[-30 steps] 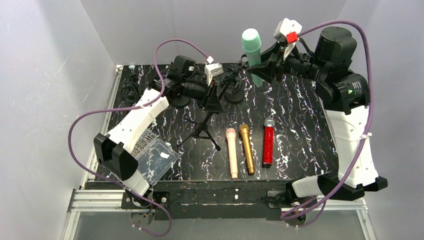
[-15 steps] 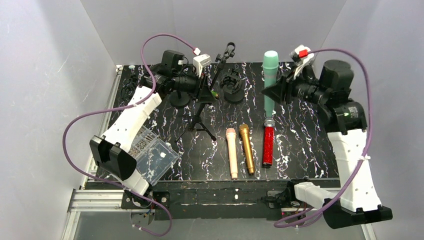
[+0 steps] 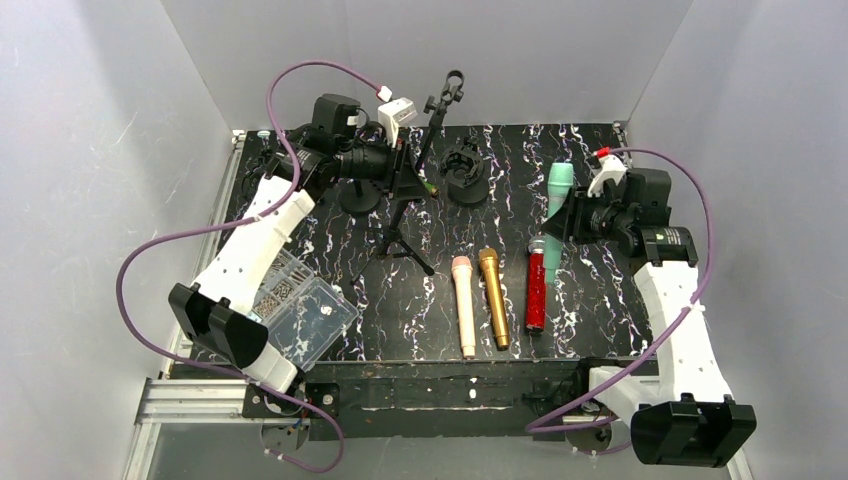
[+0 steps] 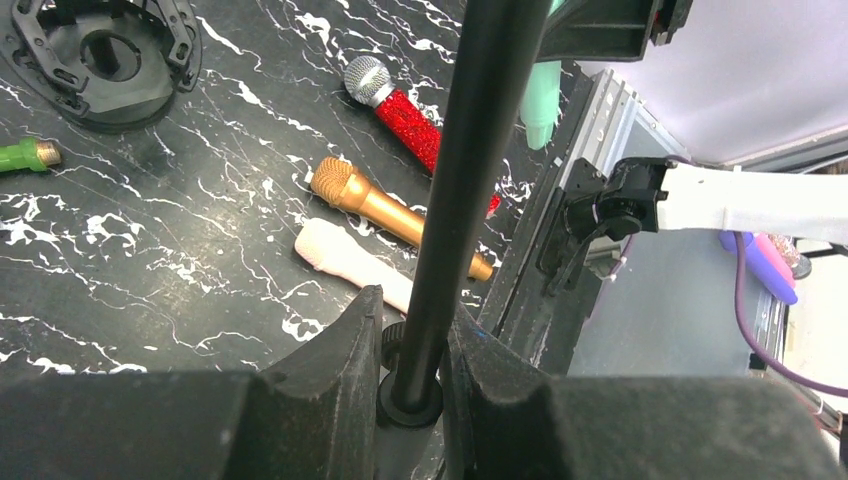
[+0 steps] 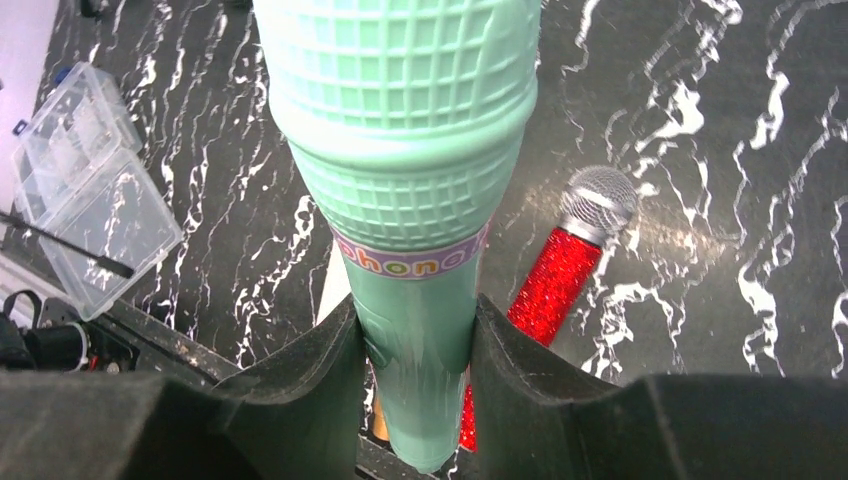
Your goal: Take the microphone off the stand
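I have my right hand [image 5: 415, 345] clamped on the green microphone [image 5: 400, 150] near the right edge of the desk [image 3: 600, 290]. My left hand [image 4: 413, 345] is closed around the stand [image 4: 470, 170] near the far edge.

The only lettering I can read is on the mint-green microphone [image 5: 400, 150] clamped in my right hand [image 5: 412, 340]; a lilac band [image 5: 410, 263] wraps its neck just under the grille, at 12 o'clock from my fingers; orange letters on it spell "hona"; the word runs on at 3 and 9 o'clock, where the curve hides the rest; a small blue tag [image 5: 20, 127] on the clear box [image 5: 90, 190], out at 9 o'clock, is too small to read.
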Tool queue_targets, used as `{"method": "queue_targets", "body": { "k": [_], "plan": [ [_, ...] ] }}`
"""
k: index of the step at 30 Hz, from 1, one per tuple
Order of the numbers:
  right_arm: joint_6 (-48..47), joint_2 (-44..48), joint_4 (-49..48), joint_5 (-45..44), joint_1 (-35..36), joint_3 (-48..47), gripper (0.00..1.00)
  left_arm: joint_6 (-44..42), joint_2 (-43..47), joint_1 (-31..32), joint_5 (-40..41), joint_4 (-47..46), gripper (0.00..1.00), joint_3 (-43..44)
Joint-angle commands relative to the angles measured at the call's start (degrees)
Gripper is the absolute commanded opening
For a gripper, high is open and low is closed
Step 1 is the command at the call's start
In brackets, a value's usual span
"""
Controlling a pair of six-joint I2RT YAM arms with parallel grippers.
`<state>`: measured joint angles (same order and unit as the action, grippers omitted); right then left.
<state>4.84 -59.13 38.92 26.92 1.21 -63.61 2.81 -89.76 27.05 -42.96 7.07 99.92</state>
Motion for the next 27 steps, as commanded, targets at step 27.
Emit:
{"method": "queue_targets", "body": {
  "k": [27],
  "plan": [
    [-4.69,-24.19,5.68,-6.18,-14.22,4.02,0.01,4.57,3.89,-0.21,-1.92,2.26,0.00,6.04]
  ]
}}
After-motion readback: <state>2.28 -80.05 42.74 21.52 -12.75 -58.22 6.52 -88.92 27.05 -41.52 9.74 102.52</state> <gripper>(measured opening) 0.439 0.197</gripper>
